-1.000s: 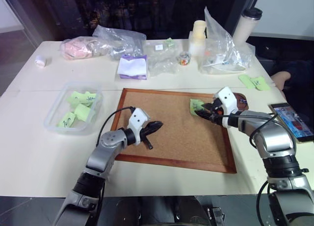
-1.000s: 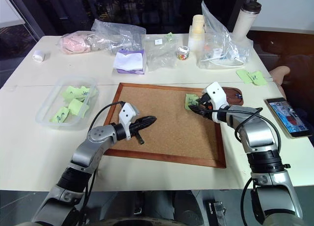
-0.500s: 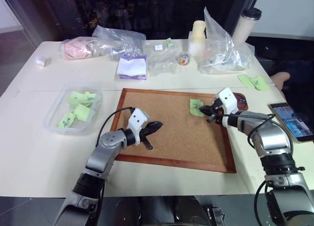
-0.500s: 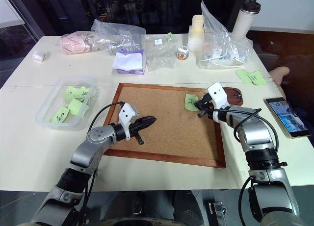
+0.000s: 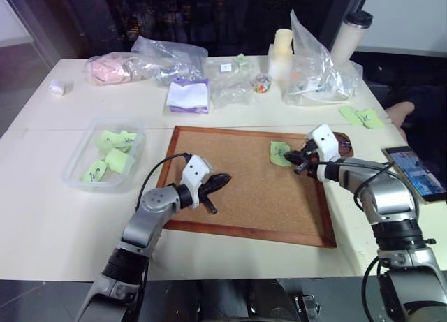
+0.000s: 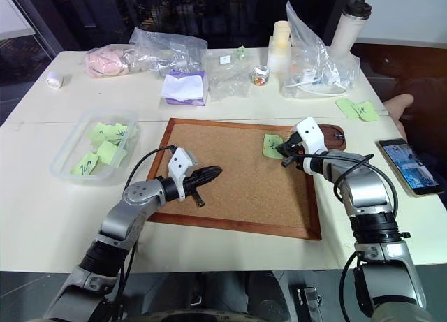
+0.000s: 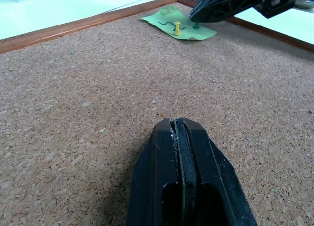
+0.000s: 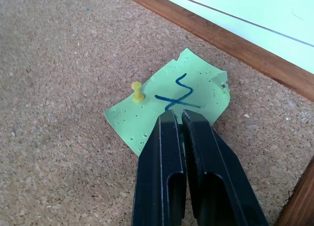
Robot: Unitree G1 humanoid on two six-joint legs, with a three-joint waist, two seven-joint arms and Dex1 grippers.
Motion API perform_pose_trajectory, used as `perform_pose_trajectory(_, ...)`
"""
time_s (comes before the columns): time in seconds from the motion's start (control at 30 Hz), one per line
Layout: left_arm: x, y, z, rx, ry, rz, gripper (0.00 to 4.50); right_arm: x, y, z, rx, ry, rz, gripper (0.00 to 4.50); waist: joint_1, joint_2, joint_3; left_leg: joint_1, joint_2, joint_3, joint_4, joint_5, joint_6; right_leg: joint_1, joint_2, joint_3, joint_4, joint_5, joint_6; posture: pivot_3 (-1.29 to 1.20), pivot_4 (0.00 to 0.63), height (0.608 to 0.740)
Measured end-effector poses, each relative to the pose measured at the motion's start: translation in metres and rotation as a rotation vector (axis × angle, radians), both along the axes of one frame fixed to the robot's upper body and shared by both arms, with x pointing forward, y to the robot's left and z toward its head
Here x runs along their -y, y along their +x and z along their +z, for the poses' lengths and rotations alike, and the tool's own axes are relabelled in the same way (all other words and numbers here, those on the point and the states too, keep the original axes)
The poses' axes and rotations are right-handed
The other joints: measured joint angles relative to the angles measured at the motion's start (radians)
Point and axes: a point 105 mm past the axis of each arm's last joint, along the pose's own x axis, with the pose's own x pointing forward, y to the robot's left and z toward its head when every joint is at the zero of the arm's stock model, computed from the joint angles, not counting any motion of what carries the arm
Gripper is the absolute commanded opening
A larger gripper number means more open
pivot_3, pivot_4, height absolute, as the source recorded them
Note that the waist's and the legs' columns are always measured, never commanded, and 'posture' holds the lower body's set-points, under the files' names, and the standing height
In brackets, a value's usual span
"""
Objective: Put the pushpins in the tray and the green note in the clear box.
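A large wood-framed cork board point(image 5: 244, 186) lies on the white tabletop point(image 5: 56, 210). Pinned near its far right corner is the small square light-green sticky note with a dark blue scribble point(image 8: 171, 106); a yellow pushpin point(image 8: 138, 92) stands upright in it, and in the left wrist view a green pushpin point(image 7: 196, 25) stands in the same note just beside the yellow one. The right end effector point(image 8: 177, 119) has its two black fingers pressed together at the note's near edge, where a trace of green shows between their tips, though whether they pinch the green pin cannot be told. Just behind that wrist, past the board's right frame, sits the small dark reddish-brown tray point(image 5: 342, 142). The left end effector point(image 7: 177, 125) hovers over bare cork toward the board's left side, fingers closed on nothing. The shallow clear plastic box point(image 5: 78, 174) rests well to the left of the board, holding several other green notes.
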Motion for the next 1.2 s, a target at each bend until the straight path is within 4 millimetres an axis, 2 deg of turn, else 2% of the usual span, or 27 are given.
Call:
perform_pose_trajectory(0.27,0.001,-0.001,0.000,-0.003,0.001,-0.004,0.00,0.000,-0.003,0.006,-0.003,0.001,0.004,0.14,0.000,0.000,0.000,0.000,0.000,0.000,0.000,0.000,0.000,0.000,0.000,0.000,0.000,0.000,0.000,0.00,0.150,0.740)
perform_pose_trajectory(0.47,0.001,-0.001,-0.001,-0.009,0.003,-0.003,0.00,0.001,-0.003,0.035,0.096,0.007,0.018,0.14,0.000,0.000,0.000,0.000,0.000,0.000,0.000,0.000,0.000,0.000,0.000,0.000,0.000,0.000,0.000,0.00,0.150,0.740)
perform_pose_trajectory(0.67,0.001,-0.001,-0.001,-0.009,0.004,-0.004,0.00,0.001,-0.003,0.037,0.098,0.016,0.017,0.14,0.000,0.000,0.000,0.000,0.000,0.000,0.000,0.000,0.000,0.000,0.000,0.000,0.000,0.000,0.000,0.00,0.150,0.740)
perform_pose_trajectory(0.83,0.001,-0.001,-0.002,-0.012,0.005,-0.004,0.00,0.012,0.000,0.048,0.126,0.011,-0.019,0.14,0.001,0.000,0.000,0.000,0.000,0.000,0.000,0.000,0.000,0.000,0.000,0.000,0.000,0.000,0.000,0.00,0.150,0.740)
perform_pose_trajectory(0.97,0.001,0.000,-0.002,-0.013,0.005,-0.006,0.00,0.013,-0.002,0.039,0.101,0.011,-0.017,0.14,0.001,0.000,0.000,0.000,0.000,0.000,0.000,0.000,0.000,0.000,0.000,0.000,0.000,0.000,0.000,0.00,0.150,0.740)
perform_pose_trajectory(1.0,0.001,0.000,-0.002,-0.013,0.005,-0.006,0.00,0.011,-0.003,0.034,0.087,0.016,-0.012,0.67,0.001,0.000,0.000,0.000,0.000,0.000,0.000,0.000,0.000,0.000,0.000,0.000,0.000,0.000,0.000,0.00,0.150,0.740)
perform_pose_trajectory(1.07,0.001,0.000,-0.003,-0.015,0.006,-0.005,0.00,0.004,-0.004,0.026,0.068,0.028,0.002,1.36,0.000,0.000,0.000,0.000,0.000,0.000,0.000,0.000,0.000,0.000,0.000,0.000,0.000,0.000,0.000,0.00,0.150,0.740)
perform_pose_trajectory(1.13,0.001,0.000,-0.003,-0.016,0.006,-0.005,0.00,0.000,-0.004,0.023,0.065,0.011,0.013,2.32,0.001,0.000,0.000,0.000,0.000,0.000,0.000,0.000,0.000,0.000,0.000,0.000,0.000,0.000,0.000,0.00,0.150,0.740)
perform_pose_trajectory(1.2,0.001,0.000,-0.003,-0.016,0.006,-0.005,0.00,-0.001,-0.004,0.019,0.072,-0.017,0.017,2.32,0.001,0.000,0.000,0.000,0.000,0.000,0.000,0.000,0.000,0.000,0.000,0.000,0.000,0.000,0.000,0.00,0.150,0.740)
